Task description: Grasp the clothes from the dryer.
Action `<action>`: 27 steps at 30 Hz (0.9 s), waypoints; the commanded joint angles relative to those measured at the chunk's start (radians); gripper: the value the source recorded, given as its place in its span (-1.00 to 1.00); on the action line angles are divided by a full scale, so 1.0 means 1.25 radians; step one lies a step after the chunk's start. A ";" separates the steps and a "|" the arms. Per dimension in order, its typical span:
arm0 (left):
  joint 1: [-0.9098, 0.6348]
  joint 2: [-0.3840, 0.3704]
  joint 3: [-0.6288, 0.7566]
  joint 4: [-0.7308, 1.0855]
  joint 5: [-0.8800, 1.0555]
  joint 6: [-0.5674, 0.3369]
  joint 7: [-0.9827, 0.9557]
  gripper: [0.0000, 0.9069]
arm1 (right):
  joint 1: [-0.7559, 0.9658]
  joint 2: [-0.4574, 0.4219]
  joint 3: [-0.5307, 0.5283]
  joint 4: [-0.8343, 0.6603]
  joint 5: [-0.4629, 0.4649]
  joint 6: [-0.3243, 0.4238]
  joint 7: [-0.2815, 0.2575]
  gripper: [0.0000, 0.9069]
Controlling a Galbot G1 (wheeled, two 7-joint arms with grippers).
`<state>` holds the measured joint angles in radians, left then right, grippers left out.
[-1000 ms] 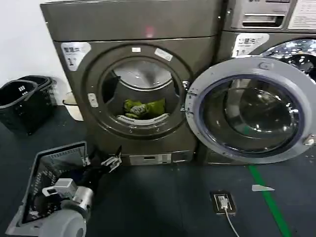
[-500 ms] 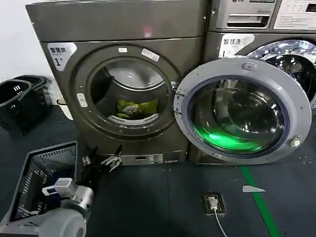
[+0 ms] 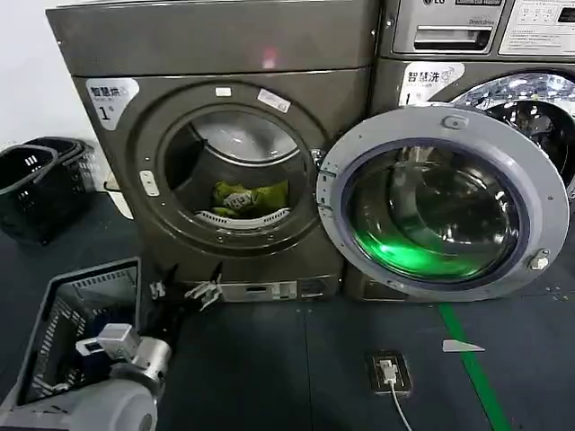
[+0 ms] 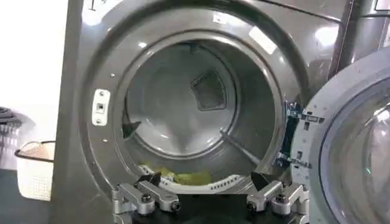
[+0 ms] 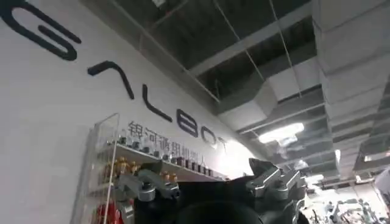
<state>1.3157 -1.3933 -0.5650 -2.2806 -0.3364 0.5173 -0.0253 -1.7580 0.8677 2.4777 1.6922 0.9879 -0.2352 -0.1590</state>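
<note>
The dryer (image 3: pixel 225 54) is dark grey-bronze and carries a white "1" label. Its round porthole is open and the silver-rimmed glass door (image 3: pixel 442 202) is swung out to the right. The lime yellow-green clothes (image 3: pixel 249 196) lie at the bottom front of the drum. My left gripper (image 3: pixel 193 274) hovers open, low before the dryer's base, below the porthole and apart from the clothes. In the left wrist view the clothes (image 4: pixel 186 178) show just beyond the open left gripper (image 4: pixel 207 181). The right gripper (image 5: pixel 205 165) is open, empty, and points up at a wall and ceiling.
A grey mesh basket (image 3: pixel 40 305) holding dark fabric sits on the floor at the lower left, beside my left arm. Black baskets (image 3: pixel 36 184) stand against the left wall. A second machine (image 3: pixel 485 54) stands right of the dryer. A floor socket (image 3: pixel 387 370) and green tape (image 3: pixel 472 364) lie to the right.
My head view has shifted, so the dryer now sits further left and a green glow shows in the door glass. The left gripper stays low before the dryer, still open.
</note>
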 commanded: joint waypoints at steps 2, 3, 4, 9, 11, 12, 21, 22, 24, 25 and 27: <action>0.002 -0.001 0.004 0.005 0.054 -0.013 0.006 1.00 | 0.000 -0.001 0.001 0.002 0.007 0.014 -0.004 1.00; 0.001 0.000 0.004 0.005 0.053 -0.011 0.006 1.00 | 0.000 -0.001 0.001 0.002 0.007 0.014 -0.005 1.00; 0.001 0.001 0.004 0.005 0.056 -0.012 0.006 1.00 | 0.001 -0.001 0.000 0.002 0.007 0.015 -0.005 1.00; 0.000 0.005 0.003 0.007 0.066 -0.012 -0.005 1.00 | -0.001 0.000 0.001 0.003 0.010 0.022 -0.006 1.00; 0.000 0.004 0.005 0.007 0.068 -0.011 -0.017 1.00 | -0.003 -0.001 0.002 0.002 0.011 0.022 -0.006 1.00; 0.001 0.005 0.006 0.007 0.073 -0.011 -0.017 1.00 | -0.003 -0.001 0.003 0.001 0.011 0.022 -0.006 1.00; 0.000 0.010 0.012 0.009 0.090 -0.010 -0.015 1.00 | -0.006 0.001 0.004 0.002 0.011 0.022 -0.008 1.00; 0.000 0.012 0.012 0.009 0.090 -0.010 -0.014 1.00 | -0.006 0.000 0.005 0.003 0.011 0.022 -0.008 1.00; -0.003 0.012 0.012 0.010 0.089 -0.010 -0.014 1.00 | -0.007 -0.001 0.007 0.003 0.011 0.022 -0.008 1.00; -0.004 0.011 0.012 0.010 0.089 -0.010 -0.014 1.00 | -0.008 -0.001 0.007 0.003 0.012 0.022 -0.008 1.00; -0.004 0.009 0.013 0.011 0.090 -0.009 -0.012 1.00 | -0.009 -0.001 0.009 0.001 0.011 0.022 -0.008 1.00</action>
<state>1.3120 -1.3815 -0.5501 -2.2680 -0.2311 0.5058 -0.0387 -1.7685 0.8672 2.4882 1.6932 1.0013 -0.2092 -0.1692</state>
